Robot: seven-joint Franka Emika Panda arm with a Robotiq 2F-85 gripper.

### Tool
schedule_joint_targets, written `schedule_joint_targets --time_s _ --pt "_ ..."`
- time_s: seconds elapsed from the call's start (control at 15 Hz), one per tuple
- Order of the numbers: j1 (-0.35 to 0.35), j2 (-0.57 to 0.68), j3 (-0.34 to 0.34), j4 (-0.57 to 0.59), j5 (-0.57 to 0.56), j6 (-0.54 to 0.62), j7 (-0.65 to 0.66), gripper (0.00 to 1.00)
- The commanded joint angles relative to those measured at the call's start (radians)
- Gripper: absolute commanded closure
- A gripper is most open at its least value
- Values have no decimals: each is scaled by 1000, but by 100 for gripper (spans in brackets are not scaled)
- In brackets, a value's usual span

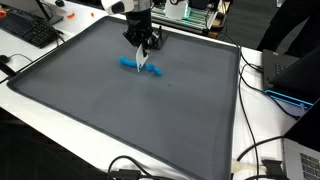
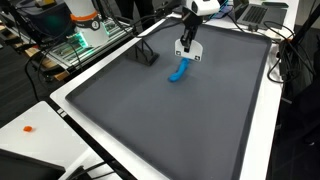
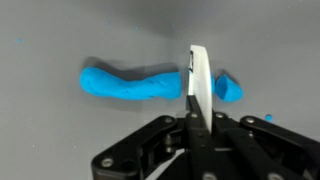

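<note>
The jaws are clenched on a thin white blade [image 3: 199, 80], set crosswise over the blue roll [image 3: 135, 85] near one end. The roll lies flat on the table's grey mat [image 1: 100, 120], directly below them, its long axis square to the blade.

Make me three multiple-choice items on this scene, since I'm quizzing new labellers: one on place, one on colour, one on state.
1. Where does the strip lie? A on the grey mat; B on a keyboard; C on the floor.
2. What colour is the strip? A red; B blue; C yellow.
3. How is the gripper? A wide open; B shut on a white tool; C out of view.
Answers: 1 A, both exterior views show it on the mat. 2 B, blue in every view. 3 B, the wrist view shows the tool clamped, crossing the strip.
</note>
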Motion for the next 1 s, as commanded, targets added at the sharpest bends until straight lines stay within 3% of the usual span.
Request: schedule_joint_targets --time_s 0.0,0.93 --pt "3 -18 -15 3 -52 -28 2 99" --pt "-1 34 -33 7 -103 -1 -3 99"
